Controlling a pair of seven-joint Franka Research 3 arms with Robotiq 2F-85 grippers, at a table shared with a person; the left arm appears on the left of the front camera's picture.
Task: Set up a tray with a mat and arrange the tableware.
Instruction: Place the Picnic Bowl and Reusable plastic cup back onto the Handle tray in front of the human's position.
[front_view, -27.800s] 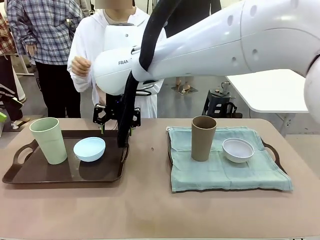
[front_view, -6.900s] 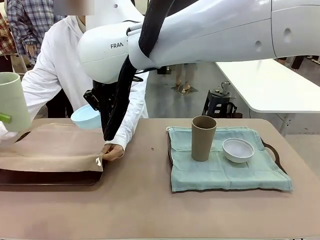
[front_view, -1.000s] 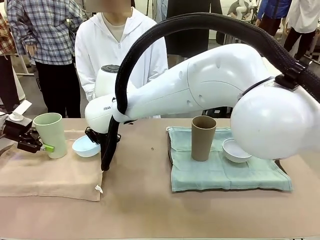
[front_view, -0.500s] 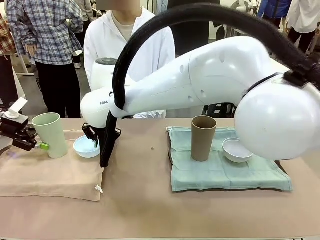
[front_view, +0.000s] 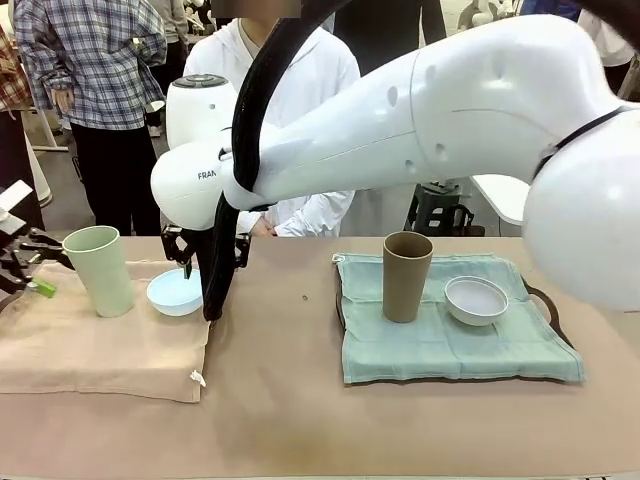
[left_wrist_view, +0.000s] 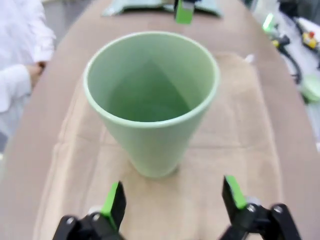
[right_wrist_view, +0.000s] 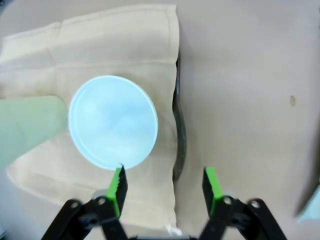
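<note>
Pale green cup (left_wrist_view: 151, 100) and light blue bowl (right_wrist_view: 113, 121), both empty, sit on your beige mat (front_view: 100, 345), with your left tool (left_wrist_view: 172, 200) and right tool (right_wrist_view: 164, 187) spread apart, gripping nothing.

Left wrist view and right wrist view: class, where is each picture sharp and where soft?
Left wrist view: the green cup has a fairly crisp rim and the left tool at the bottom edge is fairly sharp, while the table's far end is soft. Right wrist view: the blue bowl and the beige mat look slightly hazy, and the right tool is somewhat clearer.
</note>
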